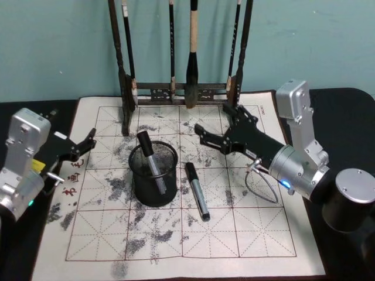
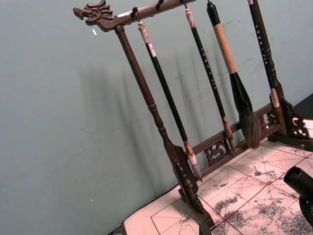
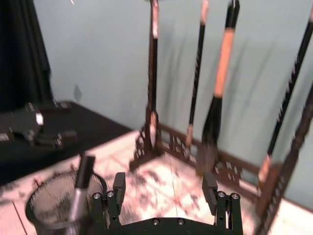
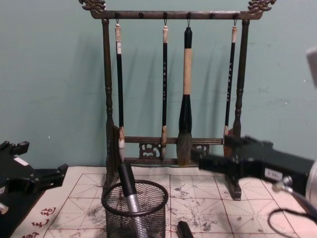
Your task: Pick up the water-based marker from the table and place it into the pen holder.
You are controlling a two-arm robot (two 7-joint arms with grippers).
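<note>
Lying just beside pen holder [image 1: 146, 192], marker [image 1: 197, 192]; brush rack [image 1: 158, 88] behind.

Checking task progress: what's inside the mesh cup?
One marker leans inside the cup, top above the rim; the cup floor is hidden behind mesh. A second marker lies outside.

A marker [image 1: 149, 155] stands in the pen holder [image 1: 139, 191], a second marker [image 1: 197, 191] beside it.

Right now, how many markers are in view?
2. One marker stands in the holder; the other marker lies on the mat right of it.
</note>
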